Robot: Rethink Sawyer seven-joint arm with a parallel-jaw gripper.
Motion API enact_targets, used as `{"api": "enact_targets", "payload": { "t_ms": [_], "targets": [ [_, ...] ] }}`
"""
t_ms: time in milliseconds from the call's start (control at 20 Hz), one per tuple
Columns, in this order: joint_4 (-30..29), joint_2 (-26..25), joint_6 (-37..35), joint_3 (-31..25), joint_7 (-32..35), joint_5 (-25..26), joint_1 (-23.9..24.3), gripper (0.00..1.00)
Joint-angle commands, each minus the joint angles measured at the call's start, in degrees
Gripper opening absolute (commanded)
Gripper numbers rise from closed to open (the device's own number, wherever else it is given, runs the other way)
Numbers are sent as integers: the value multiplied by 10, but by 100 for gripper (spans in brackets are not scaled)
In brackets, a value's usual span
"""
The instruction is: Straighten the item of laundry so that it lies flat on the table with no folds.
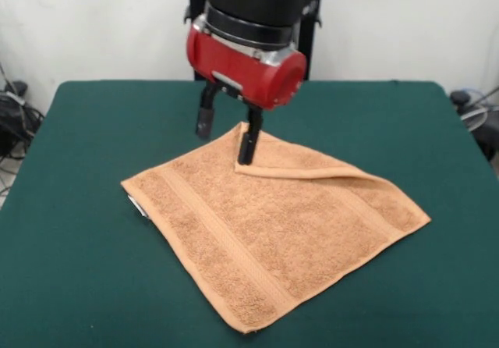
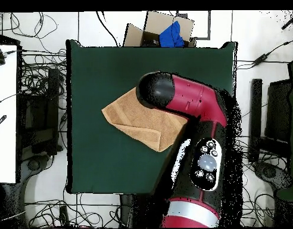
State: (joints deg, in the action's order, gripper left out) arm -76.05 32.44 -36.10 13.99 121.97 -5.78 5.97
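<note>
- We see the orange-tan towel (image 1: 273,223) spread on the green tabletop (image 1: 86,285), filling the middle and lower centre of the front frame, turned so that its corners point like a diamond
- Its far corner, at upper centre of the frame, is folded back onto the cloth, making a narrow flap (image 1: 300,163) with a raised edge that runs rightward
- The rest of the towel looks flat, with a woven band running along its lower left side
- A small white tag (image 1: 138,206) pokes out at the towel's left corner
- The gripper (image 1: 226,133) hangs from the red and black arm (image 1: 249,59) at top centre of the front frame; its jaws stand apart, clamped on nothing
- The finger on the frame's right meets the folded flap, seemingly touching it, though we cannot be sure; the finger on the frame's left sits over bare tabletop just off the towel's edge
- In the overhead frame the arm (image 2: 190,101) covers the towel's (image 2: 137,119) right part, so the gripper is hidden there
</note>
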Motion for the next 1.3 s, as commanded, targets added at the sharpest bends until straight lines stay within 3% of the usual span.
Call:
{"api": "enact_targets", "payload": {
  "t_ms": [50,650,900,1300],
  "targets": [
    [7,-56,-14,-11,178,-50,-23,100],
    [23,-98,13,-26,135,-95,-17,100],
    [43,-100,-56,-55,87,-108,9,100],
    [74,-104,-156,-68,77,-123,15,100]
  ]
}}
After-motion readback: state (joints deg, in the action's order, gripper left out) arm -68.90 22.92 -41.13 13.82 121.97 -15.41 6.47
